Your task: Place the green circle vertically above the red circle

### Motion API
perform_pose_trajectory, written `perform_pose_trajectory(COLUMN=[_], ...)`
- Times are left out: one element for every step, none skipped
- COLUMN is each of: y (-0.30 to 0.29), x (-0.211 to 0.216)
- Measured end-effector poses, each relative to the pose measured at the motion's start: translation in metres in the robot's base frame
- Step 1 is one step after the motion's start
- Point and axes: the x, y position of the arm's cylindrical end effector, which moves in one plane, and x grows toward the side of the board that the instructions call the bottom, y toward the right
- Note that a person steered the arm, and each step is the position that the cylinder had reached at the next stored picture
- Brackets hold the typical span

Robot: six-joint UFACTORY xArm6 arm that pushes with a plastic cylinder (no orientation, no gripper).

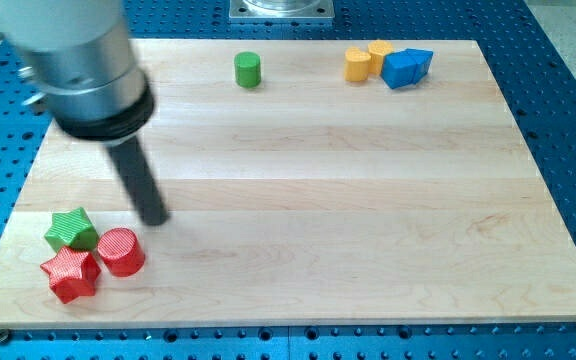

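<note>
The green circle [247,69] stands near the view's top, left of centre. The red circle [121,251] stands at the view's lower left, far below it and to its left. My tip [155,218] rests on the board just up and right of the red circle, apart from it, and far from the green circle. The dark rod rises from the tip toward the view's upper left, into the large grey arm body.
A green star [71,229] and a red star [71,274] sit close to the red circle on its left. Two yellow blocks [358,63], [379,52] and two blue blocks [400,69], [420,61] cluster at the view's top right. The wooden board [368,200] is surrounded by a blue perforated table.
</note>
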Motion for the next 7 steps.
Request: perform_pose_trajectory(y=[0.071, 0.118, 0.131, 0.126, 0.079, 0.023, 0.003], x=[-0.094, -0.176, -0.230, -0.266, -0.244, -0.208, -0.170])
